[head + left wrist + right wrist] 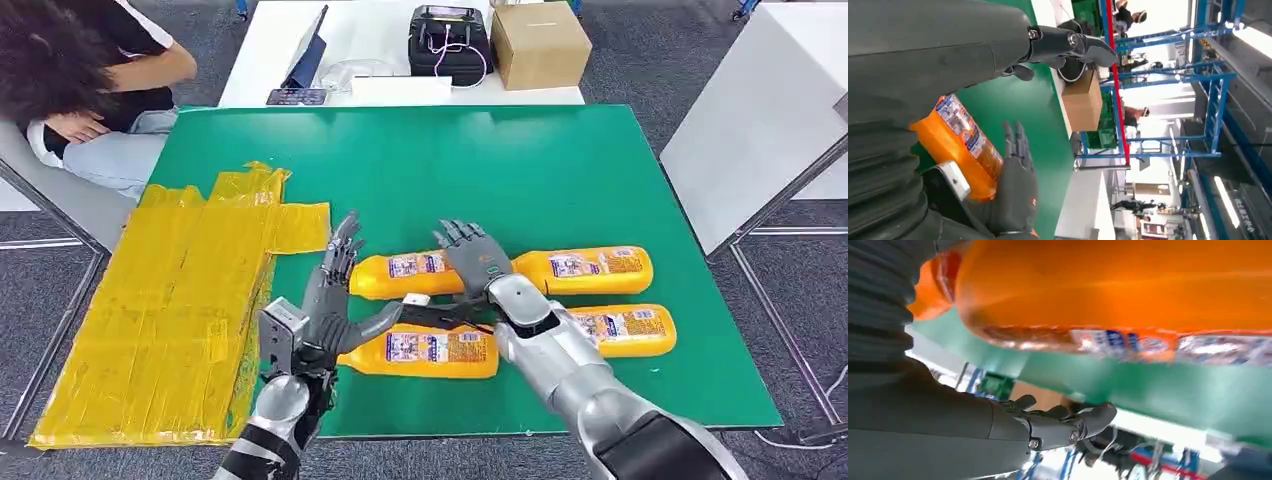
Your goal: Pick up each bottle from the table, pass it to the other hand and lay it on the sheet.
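Hiding part of the far-left bottle [405,274], the right hand [478,262] is lying over it with fingers spread, holding nothing. Four orange bottles are lying on the green table [560,170], right of the yellow sheet [170,300]. The left hand [335,300] is hovering open beside the near-left bottle [430,350], fingers wide.

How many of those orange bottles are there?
4, all lying on the green table: far left, far right, near left between the robot's hands, near right. None on the yellow sheet.
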You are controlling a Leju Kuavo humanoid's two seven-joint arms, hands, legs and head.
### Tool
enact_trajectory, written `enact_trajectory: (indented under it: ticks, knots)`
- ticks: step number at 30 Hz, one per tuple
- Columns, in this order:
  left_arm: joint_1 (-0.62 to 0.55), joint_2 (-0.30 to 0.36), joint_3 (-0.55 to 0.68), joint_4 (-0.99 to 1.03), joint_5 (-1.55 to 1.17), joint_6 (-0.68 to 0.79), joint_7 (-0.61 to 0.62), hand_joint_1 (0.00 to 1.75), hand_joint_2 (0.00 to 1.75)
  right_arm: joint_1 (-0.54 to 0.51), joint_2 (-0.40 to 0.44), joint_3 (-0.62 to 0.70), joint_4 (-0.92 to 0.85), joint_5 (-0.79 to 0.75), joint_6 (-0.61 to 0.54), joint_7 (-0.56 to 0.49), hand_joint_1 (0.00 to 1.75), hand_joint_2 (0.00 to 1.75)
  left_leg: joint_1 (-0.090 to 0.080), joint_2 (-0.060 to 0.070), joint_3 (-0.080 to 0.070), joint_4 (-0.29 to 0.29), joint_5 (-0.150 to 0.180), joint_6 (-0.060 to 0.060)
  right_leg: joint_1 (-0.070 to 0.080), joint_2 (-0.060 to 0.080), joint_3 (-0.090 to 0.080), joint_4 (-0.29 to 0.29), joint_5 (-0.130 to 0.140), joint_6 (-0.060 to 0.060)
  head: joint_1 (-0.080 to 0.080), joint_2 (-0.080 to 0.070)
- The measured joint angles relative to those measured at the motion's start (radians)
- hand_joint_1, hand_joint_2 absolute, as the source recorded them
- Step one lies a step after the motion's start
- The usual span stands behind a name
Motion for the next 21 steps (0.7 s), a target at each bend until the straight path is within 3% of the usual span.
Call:
enact_trajectory:
  ticks: [8,9,10,21]
  knots:
    - [-0.038,-0.001,-0.018,0.071,0.037,-0.016,-0.036,0.0,1.75,-0.033,-0.021,-0.033,0.072,-0.178,0.221,-0.146,0.0,1.75,0.0,0.0,0.001,0.0,0.0,0.0,0.0,0.0,0.0,0.0,0.0,0.0,0.0,0.0]
    - [-0.042,-0.001,-0.022,0.08,0.045,-0.017,-0.04,0.0,1.75,-0.038,-0.027,-0.036,0.08,-0.188,0.241,-0.152,0.14,1.75,0.0,0.0,0.0,0.0,0.0,0.0,0.0,0.0,0.0,0.0,0.0,0.0,0.0,0.0]
    - [-0.048,-0.001,-0.029,0.089,0.052,-0.017,-0.044,0.0,1.75,-0.045,-0.032,-0.038,0.088,-0.196,0.256,-0.156,0.58,1.75,0.0,0.0,0.0,0.0,0.0,0.0,0.0,0.0,0.0,0.0,0.0,0.0,0.0,0.0]
    - [-0.075,-0.006,-0.061,0.139,0.071,-0.016,-0.058,0.0,1.75,-0.063,-0.071,-0.04,0.137,-0.227,0.278,-0.158,0.58,1.75,0.0,0.0,0.001,0.001,0.0,0.0,0.0,0.0,0.001,0.0,0.0,0.0,0.0,0.0]
